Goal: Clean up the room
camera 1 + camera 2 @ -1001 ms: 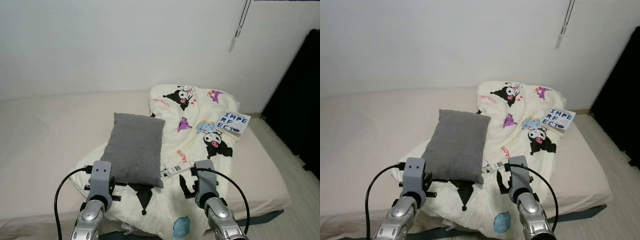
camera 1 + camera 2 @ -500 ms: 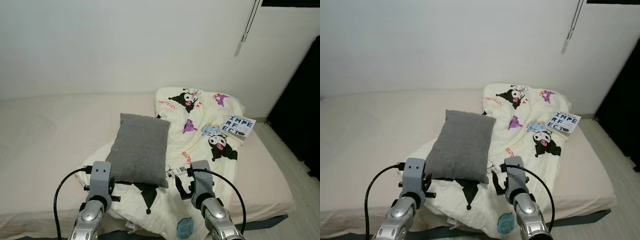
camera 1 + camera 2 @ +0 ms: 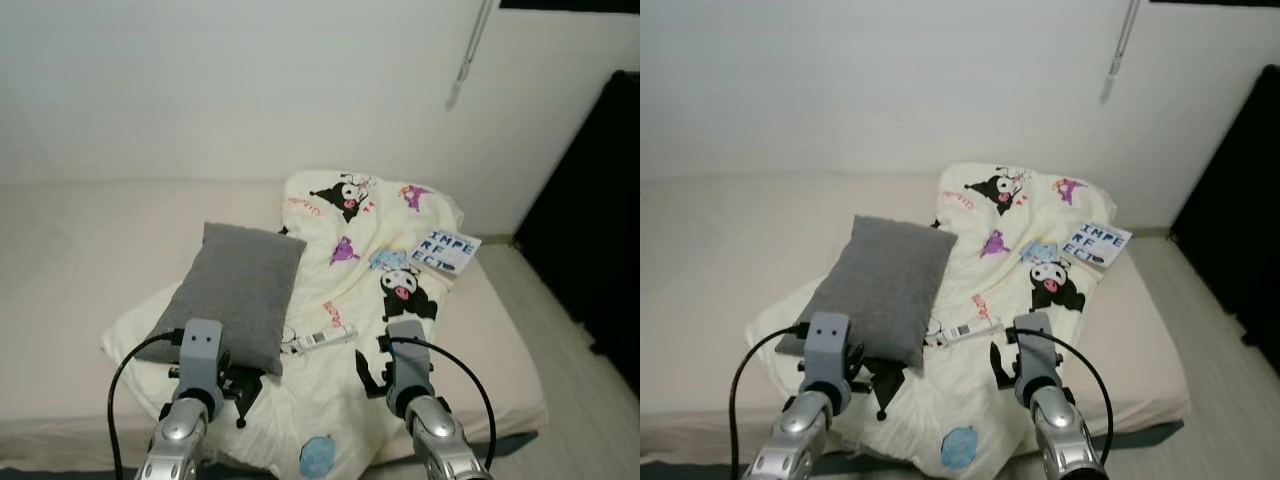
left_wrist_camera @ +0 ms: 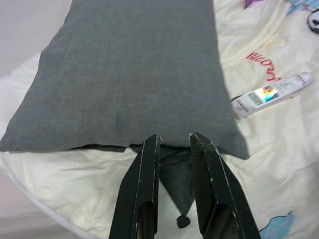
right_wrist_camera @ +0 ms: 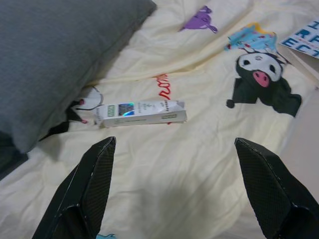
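Between the right gripper's [image 5: 182, 194] fingers, spread wide apart, you can see rumpled cream blanket [image 3: 340, 300] with cartoon prints, and a small white carton [image 5: 140, 113] lying flat just past them, next to the pillow's corner. Left gripper [image 4: 174, 194] has its fingers nearly together with nothing between them, hovering at the near edge of the soft grey pillow [image 3: 232, 293], which lies on the blanket. A book [image 3: 446, 250] sits on the blanket's far right corner. Everything's on a low beige mattress [image 3: 70, 260] against a plain white wall [image 3: 200, 90].
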{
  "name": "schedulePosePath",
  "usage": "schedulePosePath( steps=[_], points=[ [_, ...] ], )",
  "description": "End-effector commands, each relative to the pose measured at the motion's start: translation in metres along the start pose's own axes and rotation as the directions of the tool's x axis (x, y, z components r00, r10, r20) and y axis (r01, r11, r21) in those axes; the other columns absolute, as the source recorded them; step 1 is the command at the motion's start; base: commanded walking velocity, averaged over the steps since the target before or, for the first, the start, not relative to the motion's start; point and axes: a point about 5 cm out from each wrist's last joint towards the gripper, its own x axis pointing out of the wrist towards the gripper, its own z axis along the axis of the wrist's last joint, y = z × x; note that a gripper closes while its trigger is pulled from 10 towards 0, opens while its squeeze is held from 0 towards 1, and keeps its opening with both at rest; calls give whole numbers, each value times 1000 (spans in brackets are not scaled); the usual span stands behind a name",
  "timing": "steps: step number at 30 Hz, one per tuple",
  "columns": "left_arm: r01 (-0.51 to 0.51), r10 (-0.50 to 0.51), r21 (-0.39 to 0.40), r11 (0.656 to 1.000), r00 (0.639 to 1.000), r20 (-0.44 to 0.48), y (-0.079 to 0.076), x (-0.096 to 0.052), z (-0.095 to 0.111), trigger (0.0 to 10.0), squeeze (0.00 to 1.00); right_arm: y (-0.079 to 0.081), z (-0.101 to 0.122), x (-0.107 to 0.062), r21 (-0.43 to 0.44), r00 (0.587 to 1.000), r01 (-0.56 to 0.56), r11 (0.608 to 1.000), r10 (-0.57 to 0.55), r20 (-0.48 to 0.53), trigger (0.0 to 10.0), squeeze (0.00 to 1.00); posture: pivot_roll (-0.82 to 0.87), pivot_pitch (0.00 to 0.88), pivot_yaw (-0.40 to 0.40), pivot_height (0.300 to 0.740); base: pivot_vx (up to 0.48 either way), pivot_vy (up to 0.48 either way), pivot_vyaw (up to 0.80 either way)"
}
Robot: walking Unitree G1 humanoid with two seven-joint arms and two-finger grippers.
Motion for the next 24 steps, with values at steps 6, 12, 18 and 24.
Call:
schedulePosePath(
  steps=[6, 12, 18, 24],
  points=[
    [-16, 16, 9, 1000, 999, -43, 4, -2, -7, 10000, 0, 2, -5, -2, 16, 1000, -1, 1000, 1, -15, 10000, 0, 33, 86, -43, 740, 0, 149, 0],
    [-17, 18, 13, 1000, 999, -43, 4, -2, -7, 10000, 0, 1, -5, -2, 16, 1000, 0, 1000, 1, -15, 10000, 0, 33, 86, -42, 740, 0, 0, 0],
    [-21, 21, 18, 1000, 999, -36, 4, -1, -6, 10000, 0, 0, -5, -2, 18, 1000, 6, 1000, -5, -14, 10000, 0, 31, 93, -41, 740, 0, 0, 0],
    [-24, 25, 24, 999, 999, -40, 4, -1, -7, 10000, 0, -1, -6, -2, 16, 1000, 11, 1000, -11, -20, 10000, 0, 32, 98, -41, 740, 0, 0, 0]
  ],
)
